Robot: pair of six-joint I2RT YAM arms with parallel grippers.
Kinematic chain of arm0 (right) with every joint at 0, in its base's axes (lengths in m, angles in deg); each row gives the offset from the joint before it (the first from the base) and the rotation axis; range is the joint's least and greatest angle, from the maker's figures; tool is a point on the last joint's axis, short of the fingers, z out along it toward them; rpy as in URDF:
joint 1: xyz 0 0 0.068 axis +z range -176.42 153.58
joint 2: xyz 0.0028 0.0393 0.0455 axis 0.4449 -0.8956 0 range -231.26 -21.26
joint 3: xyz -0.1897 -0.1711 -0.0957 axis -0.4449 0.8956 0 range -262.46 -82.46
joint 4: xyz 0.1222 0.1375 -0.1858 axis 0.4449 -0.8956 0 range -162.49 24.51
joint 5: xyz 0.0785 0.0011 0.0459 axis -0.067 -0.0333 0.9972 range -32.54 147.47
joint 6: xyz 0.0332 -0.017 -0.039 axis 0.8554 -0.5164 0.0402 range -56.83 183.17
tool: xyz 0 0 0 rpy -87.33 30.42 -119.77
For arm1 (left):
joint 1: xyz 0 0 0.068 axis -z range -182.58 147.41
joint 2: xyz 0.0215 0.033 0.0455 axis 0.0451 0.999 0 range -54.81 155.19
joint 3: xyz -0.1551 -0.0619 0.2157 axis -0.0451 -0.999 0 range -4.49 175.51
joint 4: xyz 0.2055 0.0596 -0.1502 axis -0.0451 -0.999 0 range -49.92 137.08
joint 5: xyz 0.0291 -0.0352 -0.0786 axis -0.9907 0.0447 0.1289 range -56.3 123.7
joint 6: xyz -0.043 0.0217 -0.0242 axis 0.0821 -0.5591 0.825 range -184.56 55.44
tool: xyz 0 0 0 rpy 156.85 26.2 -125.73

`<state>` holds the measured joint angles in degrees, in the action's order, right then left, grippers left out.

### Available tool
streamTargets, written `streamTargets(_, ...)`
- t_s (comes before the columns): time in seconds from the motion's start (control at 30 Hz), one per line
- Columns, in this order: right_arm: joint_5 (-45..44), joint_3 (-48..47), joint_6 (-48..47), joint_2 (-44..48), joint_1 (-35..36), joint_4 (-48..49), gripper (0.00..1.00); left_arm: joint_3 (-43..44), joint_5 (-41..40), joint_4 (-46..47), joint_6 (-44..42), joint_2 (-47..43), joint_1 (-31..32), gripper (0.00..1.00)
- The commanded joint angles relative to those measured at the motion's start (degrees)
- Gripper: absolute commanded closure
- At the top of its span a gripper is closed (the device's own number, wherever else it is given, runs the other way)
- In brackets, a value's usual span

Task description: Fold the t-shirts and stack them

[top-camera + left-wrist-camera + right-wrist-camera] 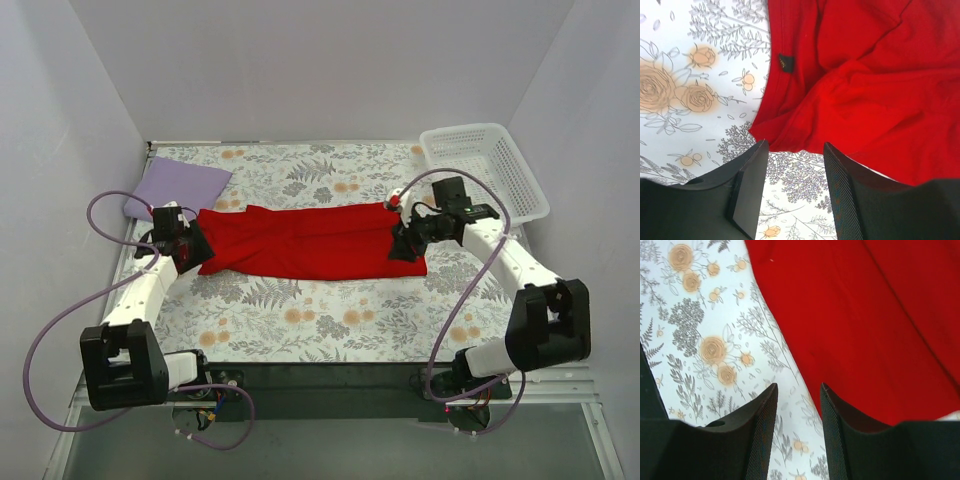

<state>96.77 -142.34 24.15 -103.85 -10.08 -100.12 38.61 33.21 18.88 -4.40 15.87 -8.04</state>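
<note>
The red t-shirt (310, 240) lies as 1 long band across the middle of the flowered table (330, 330), from 9 o'clock to 3 o'clock. The left gripper (794, 149) sits at its 9 o'clock end, jaws partly apart and gripping nothing (tablecloth shows between them, the shirt's edge right at the tips). The right gripper (798, 387), at the 3 o'clock end, is likewise parted and empty. The lilac t-shirt (175, 185) lies at 10 o'clock, the basket (520, 185) at 2 o'clock.
</note>
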Motion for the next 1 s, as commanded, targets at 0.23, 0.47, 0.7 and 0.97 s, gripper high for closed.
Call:
streamTargets(0.23,6.8,10.4,-2.8,6.5,-14.9,-3.6,0.54,3.1,1.4,-1.8,-14.1,-3.3,-0.1,0.54)
streamTargets(0.47,8.0,11.6,-4.3,5.6,-20.5,-4.5,0.55,0.6,3.3,0.0,-20.3,-1.6,0.0,0.54)
streamTargets(0.7,7.7,11.5,-5.4,3.7,-21.6,-5.4,0.55,1.6,5.9,-0.5,-21.9,3.2,0.0,0.66)
streamTargets(0.97,5.7,10.9,-3.1,1.8,-25.6,-4.7,0.55,2.4,7.5,-1.0,-22.5,5.9,0.4,0.74)
